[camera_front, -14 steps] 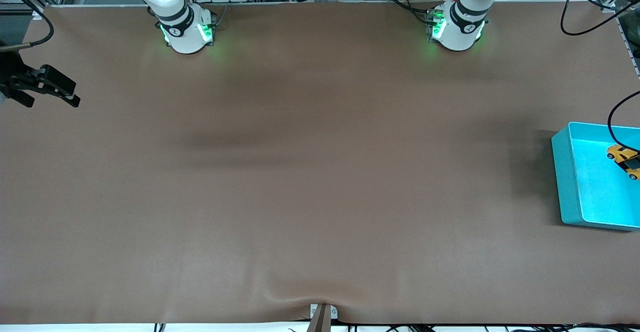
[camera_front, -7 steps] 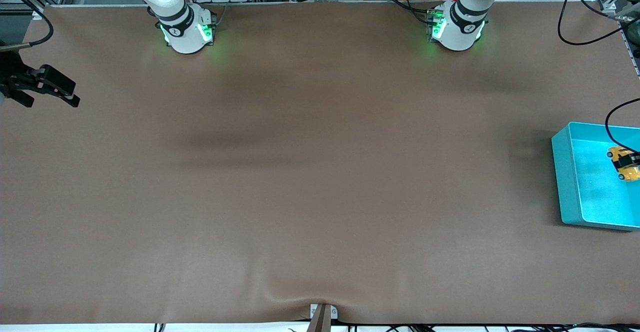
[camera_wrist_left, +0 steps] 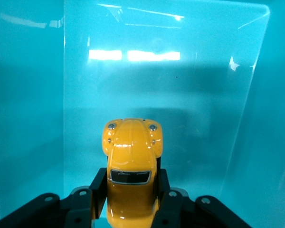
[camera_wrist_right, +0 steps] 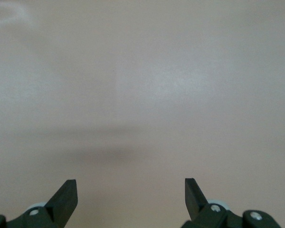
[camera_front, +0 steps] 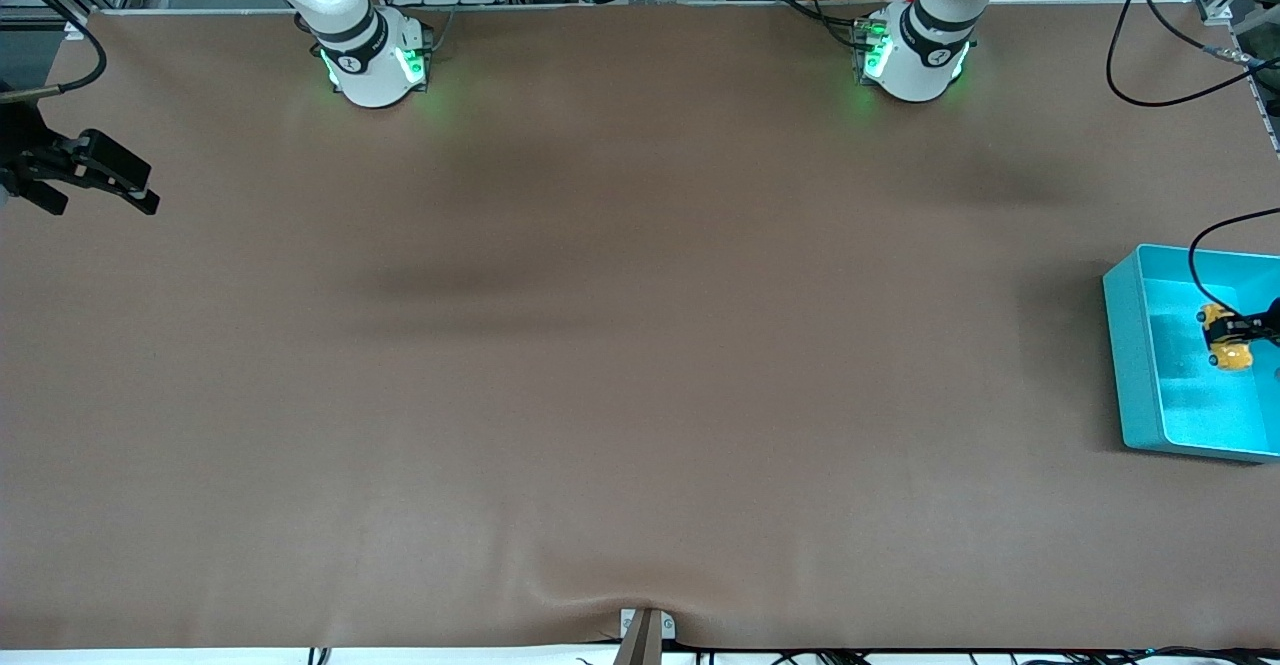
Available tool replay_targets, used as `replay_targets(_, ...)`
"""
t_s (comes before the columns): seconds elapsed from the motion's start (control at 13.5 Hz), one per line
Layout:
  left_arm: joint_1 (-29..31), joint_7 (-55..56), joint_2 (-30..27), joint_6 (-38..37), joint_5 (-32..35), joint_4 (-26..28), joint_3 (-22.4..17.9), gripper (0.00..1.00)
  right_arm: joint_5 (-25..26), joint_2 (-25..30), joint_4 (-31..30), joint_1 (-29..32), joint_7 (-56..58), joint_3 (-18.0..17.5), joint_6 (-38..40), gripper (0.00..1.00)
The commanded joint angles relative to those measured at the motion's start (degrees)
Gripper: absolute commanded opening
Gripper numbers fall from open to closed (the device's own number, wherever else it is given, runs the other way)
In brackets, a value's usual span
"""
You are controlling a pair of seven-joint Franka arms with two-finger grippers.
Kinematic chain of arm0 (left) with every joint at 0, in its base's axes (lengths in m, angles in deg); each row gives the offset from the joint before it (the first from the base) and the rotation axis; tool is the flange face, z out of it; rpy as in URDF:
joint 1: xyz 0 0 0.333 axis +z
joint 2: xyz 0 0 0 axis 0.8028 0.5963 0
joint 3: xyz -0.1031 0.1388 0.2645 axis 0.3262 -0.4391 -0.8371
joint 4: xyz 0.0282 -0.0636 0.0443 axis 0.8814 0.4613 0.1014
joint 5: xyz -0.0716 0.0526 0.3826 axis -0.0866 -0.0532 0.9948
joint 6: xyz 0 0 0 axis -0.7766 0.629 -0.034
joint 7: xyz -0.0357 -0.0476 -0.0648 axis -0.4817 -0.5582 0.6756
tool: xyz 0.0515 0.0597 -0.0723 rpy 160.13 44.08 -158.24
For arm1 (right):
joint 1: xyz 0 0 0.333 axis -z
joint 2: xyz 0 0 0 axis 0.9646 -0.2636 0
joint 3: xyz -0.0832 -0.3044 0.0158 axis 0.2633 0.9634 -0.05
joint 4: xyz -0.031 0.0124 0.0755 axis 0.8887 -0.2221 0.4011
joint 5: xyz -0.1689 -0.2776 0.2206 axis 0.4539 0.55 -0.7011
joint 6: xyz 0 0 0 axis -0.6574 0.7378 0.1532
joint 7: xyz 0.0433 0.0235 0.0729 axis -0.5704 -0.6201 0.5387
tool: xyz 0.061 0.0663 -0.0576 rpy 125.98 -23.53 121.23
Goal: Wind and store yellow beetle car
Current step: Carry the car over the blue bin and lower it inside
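A brown cloth-covered counter (camera_front: 600, 395) carries a turquoise plastic bin (camera_front: 1125, 345) at the left arm's end. Over its inside, the left hand (camera_wrist_left: 130, 199) is clamped on the small orange-yellow beetle-shaped toy car (camera_wrist_left: 131, 161). The right hand (camera_wrist_right: 130, 194) waits over the counter's other end, fingers spread wide, holding nothing.

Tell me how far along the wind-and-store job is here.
Nearly finished. The left gripper is shut on the car and holds it inside the bin at the left arm's end of the table. Whether the car touches the bin's floor cannot be told. Left to do: release it and withdraw. The right gripper waits open over bare table at the right arm's end.
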Motion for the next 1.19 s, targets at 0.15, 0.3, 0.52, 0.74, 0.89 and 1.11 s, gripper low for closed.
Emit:
replay_targets(0.15,0.07,-0.32,4.09,3.47,0.61,-3.29,0.15,0.00,-0.44,0.48,0.29,-0.92,-1.01,0.47,0.40,1.00)
replay_targets(0.3,0.07,-0.05,5.23,3.47,-0.88,-4.17,0.15,0.00,-0.44,0.48,0.29,-0.92,-0.92,0.47,0.32,1.00)
replay_targets(0.52,-0.01,0.30,6.29,3.56,-1.24,-4.17,0.15,0.00,-0.44,0.48,0.29,-1.01,-0.92,0.47,0.40,1.00)
replay_targets(0.74,-0.01,0.30,6.56,3.56,-1.42,-4.09,0.15,0.00,-0.44,0.57,0.29,-1.54,-1.18,0.47,2.76,1.00)
replay_targets(0.89,-0.10,0.30,7.17,3.56,-1.33,-4.09,0.15,0.00,-0.44,0.66,0.29,-1.62,-1.10,0.47,3.39,1.00)
replay_targets(1.11,-0.37,0.30,7.17,3.56,-1.33,-4.00,0.15,0.72,0.26,0.57,0.91,-1.71,-1.01,0.47,3.04,1.00)
